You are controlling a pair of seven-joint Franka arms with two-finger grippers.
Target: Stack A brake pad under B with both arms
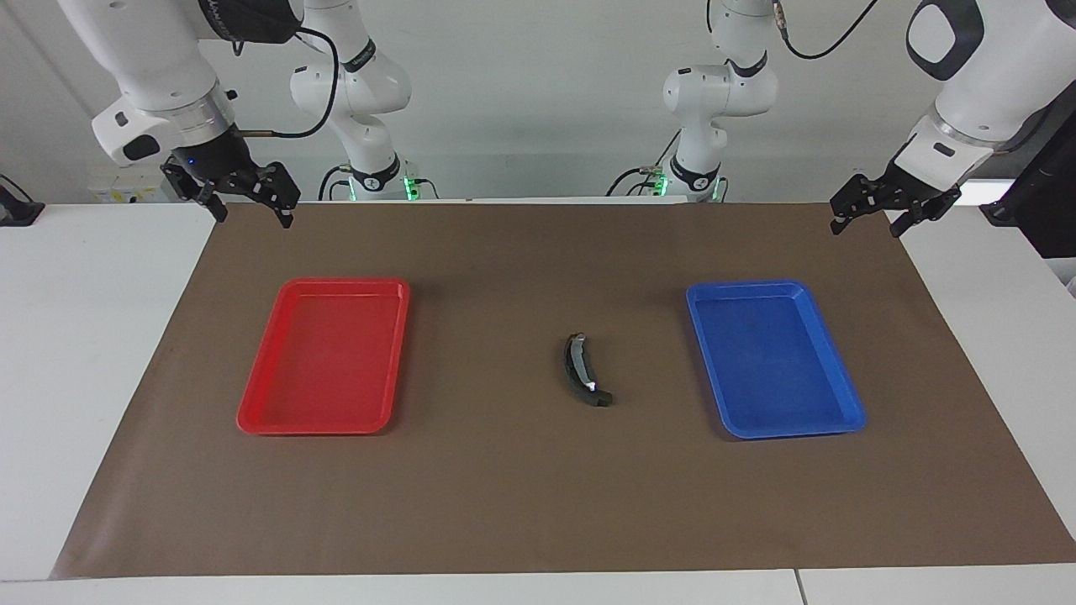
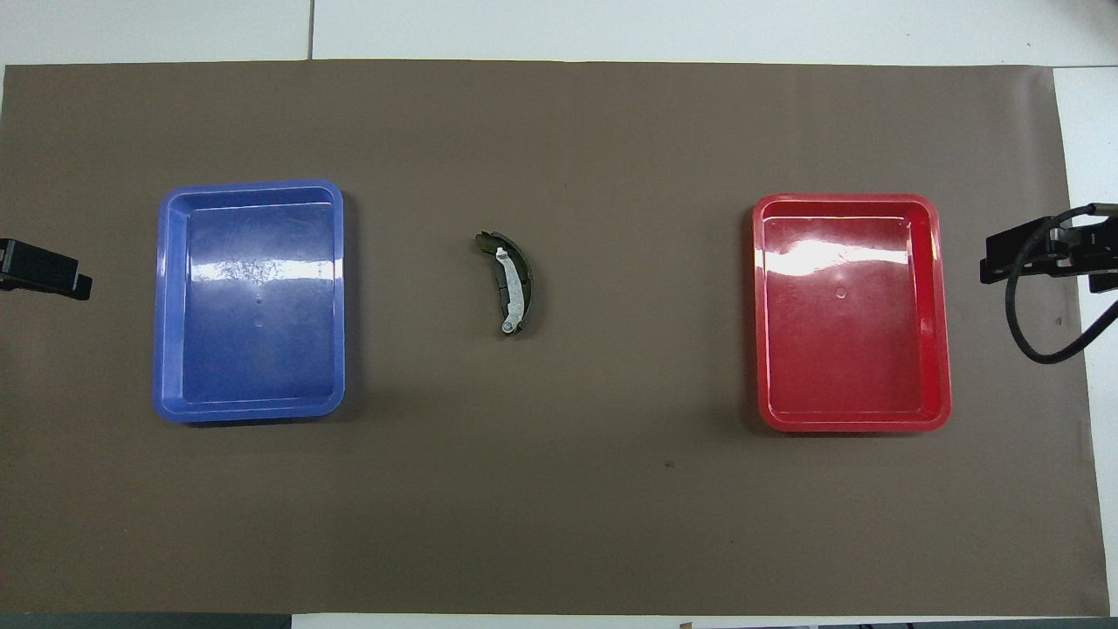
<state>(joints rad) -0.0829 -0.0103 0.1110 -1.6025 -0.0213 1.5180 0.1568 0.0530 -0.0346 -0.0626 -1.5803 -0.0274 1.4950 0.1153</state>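
Brown mat (image 1: 538, 504): we see B (image 1: 582, 370) lying alone between trays, possibly atop A; left gripper (image 1: 893, 212) and right gripper (image 1: 245, 200) wait open, empty.

On the table (image 1: 538, 504), the curved brake pad (image 1: 582, 370) lies between two trays, apart from both and closer to the tray (image 1: 773, 357) toward the left arm's end than to the tray (image 1: 328, 357) toward the right arm's end. Both trays hold nothing. The left pincer (image 1: 874, 214) hangs over the table's edge at its own end, and the right pincer (image 1: 248, 202) likewise at the other, each well apart from the trays.
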